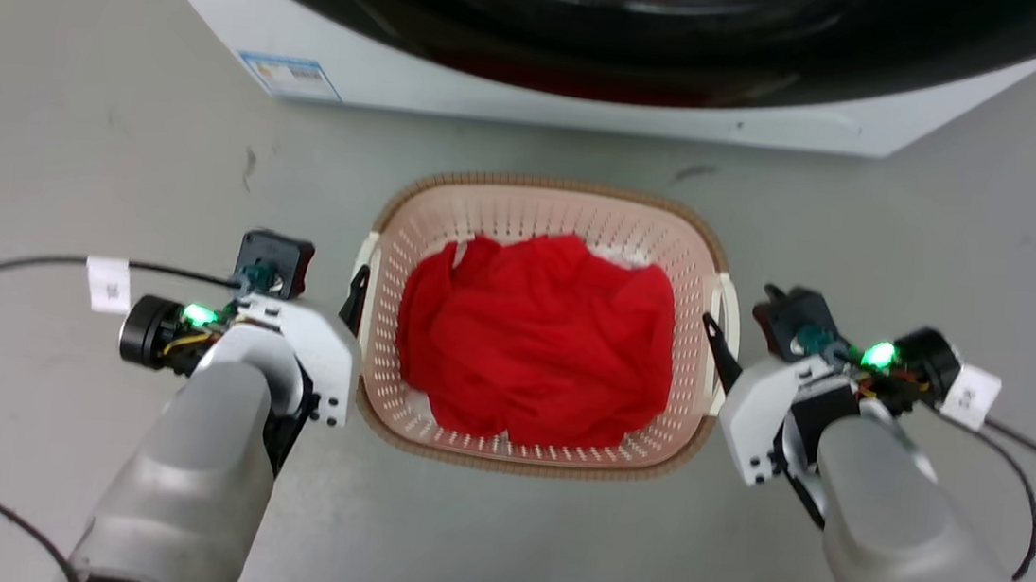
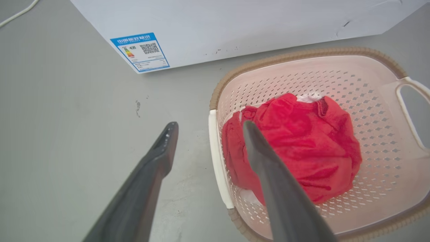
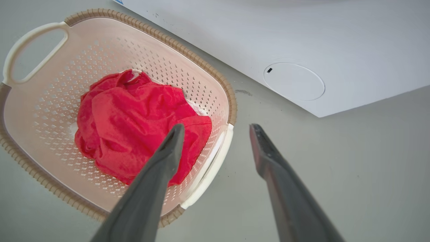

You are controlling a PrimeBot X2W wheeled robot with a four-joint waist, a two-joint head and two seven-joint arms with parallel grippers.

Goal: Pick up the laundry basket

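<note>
The laundry basket (image 1: 547, 183) sits on the floor (image 1: 66, 143) before the washing machine (image 1: 593, 108), squarely between the left end effector (image 2: 210, 125) and right end effector (image 3: 217, 127), both open, each astride its nearer side handle (image 2: 218, 161).

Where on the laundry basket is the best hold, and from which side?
Grip the laundry basket by its two white side handles: the left handle with the left gripper from the left, the right handle with the right gripper from the right. Each is a thin bar beside a slot, and the open fingers straddle it, one inside, one outside.
</note>
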